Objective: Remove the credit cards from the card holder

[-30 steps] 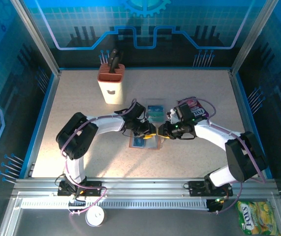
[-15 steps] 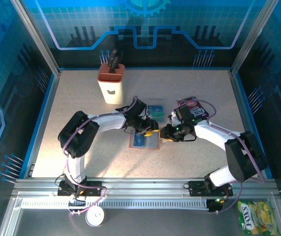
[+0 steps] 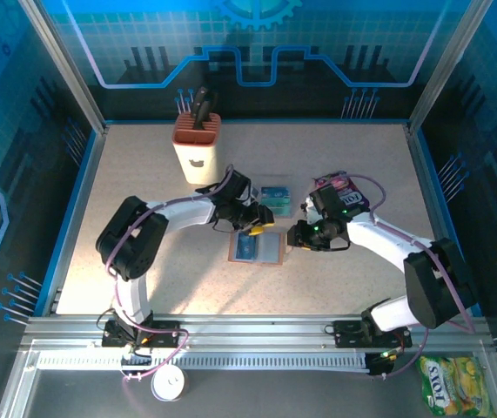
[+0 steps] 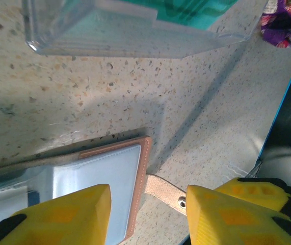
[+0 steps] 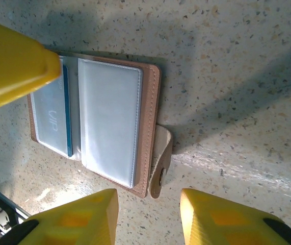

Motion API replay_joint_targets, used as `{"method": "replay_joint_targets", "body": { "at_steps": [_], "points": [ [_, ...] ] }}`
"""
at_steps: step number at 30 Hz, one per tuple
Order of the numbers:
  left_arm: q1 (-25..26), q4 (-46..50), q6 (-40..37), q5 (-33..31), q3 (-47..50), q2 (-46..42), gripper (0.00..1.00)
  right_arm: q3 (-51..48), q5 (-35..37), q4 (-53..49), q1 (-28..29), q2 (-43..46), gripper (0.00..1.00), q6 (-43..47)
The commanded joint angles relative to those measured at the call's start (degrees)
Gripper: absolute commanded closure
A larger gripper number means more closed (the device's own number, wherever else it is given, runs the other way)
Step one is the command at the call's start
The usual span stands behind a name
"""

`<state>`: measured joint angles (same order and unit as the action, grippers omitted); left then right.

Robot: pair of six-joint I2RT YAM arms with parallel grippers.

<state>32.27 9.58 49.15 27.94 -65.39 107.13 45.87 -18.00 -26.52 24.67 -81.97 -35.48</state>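
Two hands, one left hand (image 3: 259, 228) and one right hand (image 3: 294, 235), one open brown card holder (image 3: 256, 248) on the desk (image 3: 144, 192), one blue card (image 5: 51, 115) showing in its pocket, one clear tray (image 4: 109, 43), one purple snack packet (image 3: 342, 190), one knife block (image 3: 196, 148), one yellow-green snack packet (image 3: 446, 385)

Speckled beige desk (image 3: 112, 193), blue-edged, enclosed by blue-patterned panels.

- Far left of desk: knife block (image 3: 198, 150), upright, cream body, orange-brown top, dark handles protruding.
- Near centre: clear tray (image 3: 275, 199), flat on the surface, transparent walls.
- Right of tray, apart from it: purple snack packet (image 3: 345, 190), crumpled, lying flat.
- Off the desk, near right, beside the metal frame: yellow-green snack packet (image 3: 450, 385).
- Near left, below the frame rail: small white round disc (image 3: 169, 383).
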Motion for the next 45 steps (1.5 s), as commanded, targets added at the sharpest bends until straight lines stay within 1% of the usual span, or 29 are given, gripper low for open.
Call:
{"method": "replay_joint_targets", "body": {
  "at_steps": [1,4,9,12,17,19,24,30,35,45],
  "points": [
    [-0.76,1.99,-1.45,1.48,1.34,-3.14,0.56,-0.11,-1.03,0.86,-0.78,-1.87,0.62,0.39],
    [-1.31,2.41,-1.72,1.22,2.11,-4.32,0.56,-0.82,-2.97,4.1,-0.84,-4.23,0.62,-0.5],
    [-2.59,2.64,-1.86,0.74,4.57,-6.65,0.56,-0.79,-4.59,7.98,-0.76,-8.65,0.68,-0.73],
    [-3.34,2.76,-1.93,0.53,5.85,-8.1,0.56,-0.33,-4.91,9.26,-0.77,-10.4,0.74,-0.67],
    [-4.7,3.17,-2.02,-0.16,7.63,-10.31,0.57,1.15,-4.43,9.87,-0.92,-12.2,0.88,-0.17],
    [-5.19,3.42,-2.17,-0.38,8.18,-10.96,0.56,1.97,-4.15,9.52,-1.11,-12.74,0.91,0.3],
    [-6.0,3.77,-2.53,-0.71,9.68,-11.9,0.57,4.03,-3.33,8.18,-1.94,-13.95,0.91,1.77],
    [-6.3,3.26,-2.48,-1.14,12.79,-12.39,0.57,4.23,-2.66,7.02,-3.55,-13.91,0.93,3.27],
    [-6.33,2.83,-2.43,-1.87,14.92,-12.99,0.57,4.21,-1.7,5.23,-3.8,-13.23,0.93,4.06],
    [-6.4,2.63,-2.96,-1.8,14.96,-12.39,0.61,2.39,-0.5,4.73,-4.03,-11.15,0.92,3.82]
  ]
}}
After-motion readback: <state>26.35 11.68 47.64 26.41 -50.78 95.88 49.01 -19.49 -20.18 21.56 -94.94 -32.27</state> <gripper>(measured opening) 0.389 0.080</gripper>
